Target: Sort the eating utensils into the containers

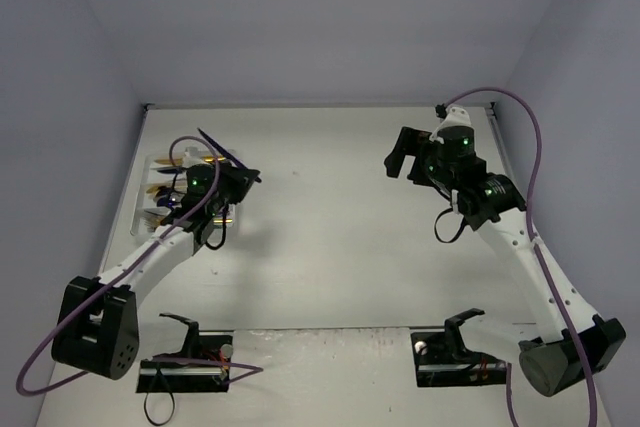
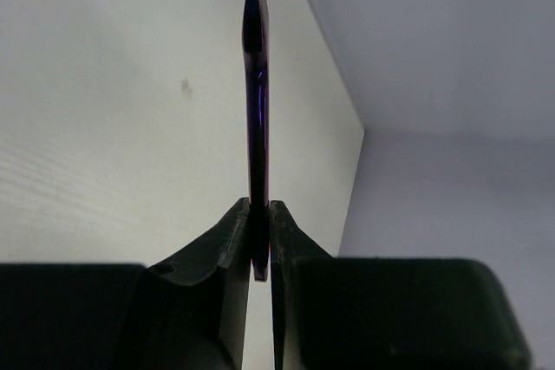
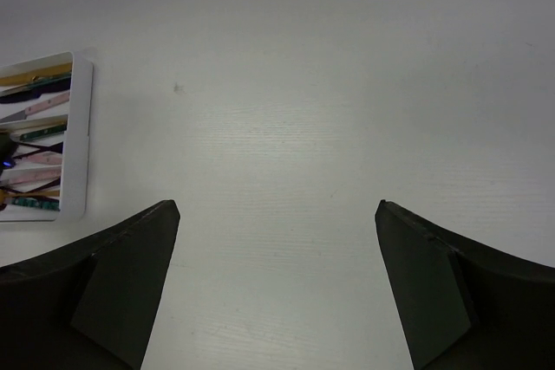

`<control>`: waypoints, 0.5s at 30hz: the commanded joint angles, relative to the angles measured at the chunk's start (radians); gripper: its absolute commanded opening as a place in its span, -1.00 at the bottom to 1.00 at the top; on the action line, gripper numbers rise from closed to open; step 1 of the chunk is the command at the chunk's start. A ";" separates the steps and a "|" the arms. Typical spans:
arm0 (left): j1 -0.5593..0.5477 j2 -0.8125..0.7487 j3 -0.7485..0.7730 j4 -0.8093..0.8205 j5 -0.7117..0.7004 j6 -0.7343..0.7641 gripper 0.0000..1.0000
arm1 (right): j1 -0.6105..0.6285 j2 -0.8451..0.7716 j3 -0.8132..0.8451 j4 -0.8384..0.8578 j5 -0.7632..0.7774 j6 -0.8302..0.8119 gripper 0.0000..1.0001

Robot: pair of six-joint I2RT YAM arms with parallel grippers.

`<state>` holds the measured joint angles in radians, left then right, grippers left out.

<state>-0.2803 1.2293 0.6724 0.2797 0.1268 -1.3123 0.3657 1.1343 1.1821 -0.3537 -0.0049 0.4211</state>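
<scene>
We see the left fingers [image 2: 246,221] pressed together on a slim dark purple utensil [image 2: 257,110], pinching it near one end. In the left wrist view it shows edge-on, so we cannot tell whether it is a spoon, fork or knife. From above, this utensil is held off the surface [image 1: 330,247] over the right-hand part of the white tray [image 1: 150,160], and its free end slants up toward the tray's far edge. The tray lies at the far left of the surface. Its long compartments already hold other utensils [image 3: 35,127] in gold, pink, teal and dark tones, lying lengthwise; from here we cannot sort them by kind. The right fingers [image 1: 398,159] are spread wide with nothing between them, raised over bare surface well to the right of the tray.
</scene>
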 commanded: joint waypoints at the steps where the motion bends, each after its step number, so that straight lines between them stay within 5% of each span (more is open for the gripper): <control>1: 0.091 0.009 0.043 0.107 -0.163 -0.221 -1.00 | -0.016 -0.074 -0.029 -0.013 0.062 -0.064 0.91; 15: 0.214 0.283 0.234 0.172 -0.264 -0.452 -1.00 | -0.025 -0.157 -0.052 -0.046 0.102 -0.160 0.98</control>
<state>-0.0817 1.5134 0.8252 0.3345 -0.0627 -1.6588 0.3473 1.0028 1.1351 -0.4273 0.0483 0.3049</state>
